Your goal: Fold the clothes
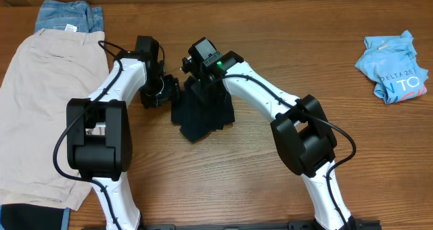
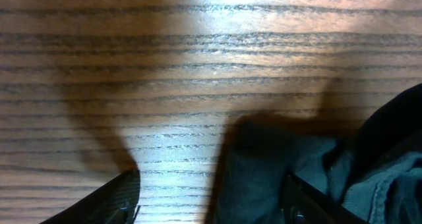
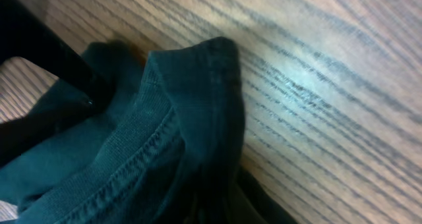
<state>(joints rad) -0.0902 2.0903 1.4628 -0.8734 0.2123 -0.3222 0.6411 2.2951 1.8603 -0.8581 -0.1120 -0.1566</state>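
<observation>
Wooden bench [image 1: 284, 27] carries a bunched black T-shirt [image 1: 203, 118], its long axis running away from you. It lies under your right jaws, grip impossible to tell. Its edge reaches between your open left jaws.

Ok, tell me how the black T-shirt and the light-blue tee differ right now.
The black T-shirt lies bunched at the middle of the wooden table; the light-blue tee sits crumpled alone near its right edge. The black T-shirt shows no print from above; the light-blue tee shows white lettering. Both are unfolded heaps.
</observation>
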